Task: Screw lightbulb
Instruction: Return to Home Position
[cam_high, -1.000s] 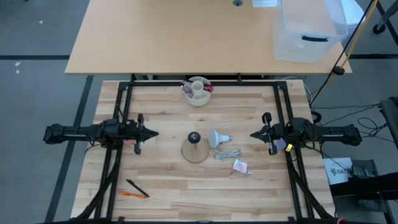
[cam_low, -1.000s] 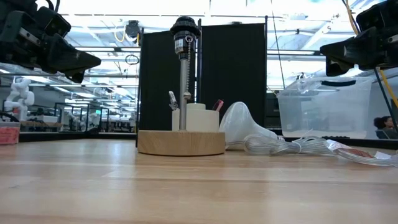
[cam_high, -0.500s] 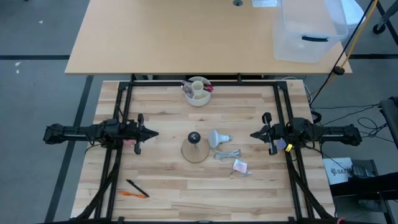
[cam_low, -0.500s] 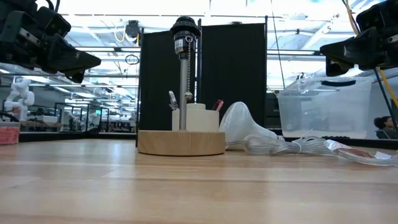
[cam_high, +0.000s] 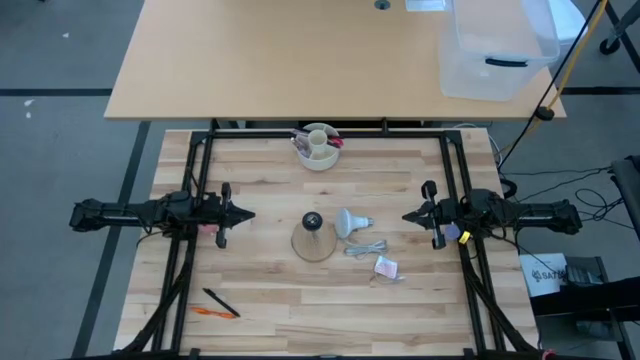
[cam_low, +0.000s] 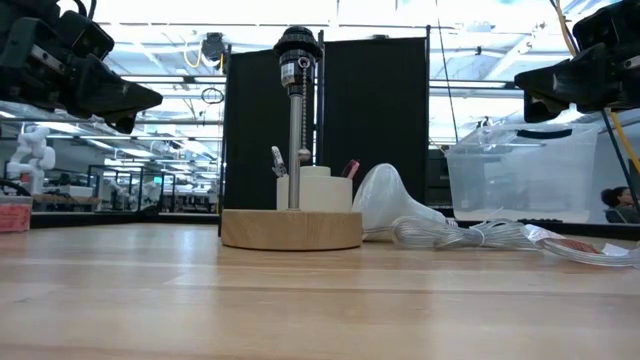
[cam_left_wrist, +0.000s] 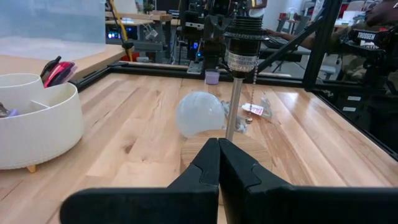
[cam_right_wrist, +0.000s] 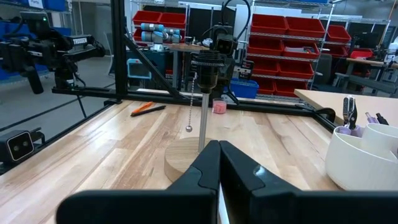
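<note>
Left gripper (cam_high: 248, 213) hangs over the left side of the pale wooden slatted table (cam_high: 260, 300), fingers pressed together with no gap and holding nothing; right gripper (cam_high: 407, 215) hangs opposite over the right side, likewise closed and empty; both point inward at the table's centre. Between them stands the tan round wooden lamp base with a metal stem and black socket top (cam_high: 312, 240); the socket is bare. Small white frosted lightbulb with a grey screw neck (cam_high: 346, 221) lies on its side on the table, just beside the lamp base on the right arm's side; its long axis runs roughly along the line between the two arms, dome toward the base, neck pointing toward the right gripper. Coiled white cable (cam_high: 366, 247) lies near the lightbulb; cream round cup holding pens (cam_high: 318, 147) sits at the far edge, well apart.
</note>
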